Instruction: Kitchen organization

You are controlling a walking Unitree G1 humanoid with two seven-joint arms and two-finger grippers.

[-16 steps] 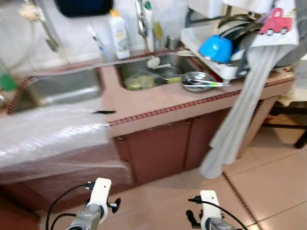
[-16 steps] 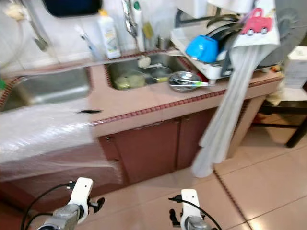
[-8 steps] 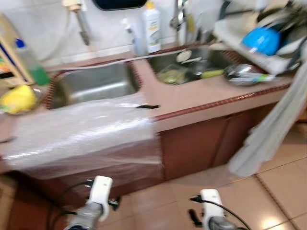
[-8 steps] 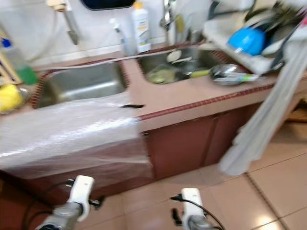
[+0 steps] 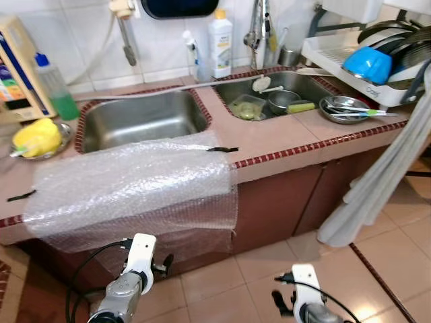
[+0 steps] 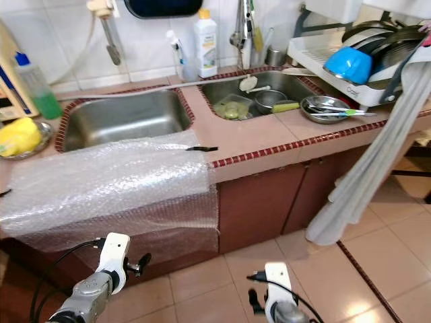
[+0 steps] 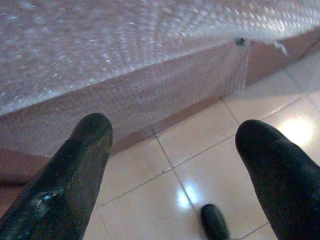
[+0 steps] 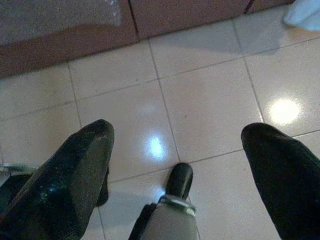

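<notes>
The view has swung left and steadied on the bubble wrap [image 5: 128,185] draped over the tabletop's [image 5: 283,138] front edge below the left sink [image 5: 141,120], both tools, left tool [image 7: 175,165] and right tool [image 8: 175,165], hanging wide and empty over the floor.

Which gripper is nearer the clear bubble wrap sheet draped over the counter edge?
Left. The left gripper hangs open just below the clear bubble wrap sheet; the right gripper hangs open over floor tiles, off past the sheet's right edge.

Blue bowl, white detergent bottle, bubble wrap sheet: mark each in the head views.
Blue plastic bowl [image 5: 368,64]: left eye view, on its outer wall.
White detergent bottle [image 5: 220,47]: left eye view, on its label.
Clear bubble wrap sheet [image 6: 108,182]: right eye view, on its countertop part.
</notes>
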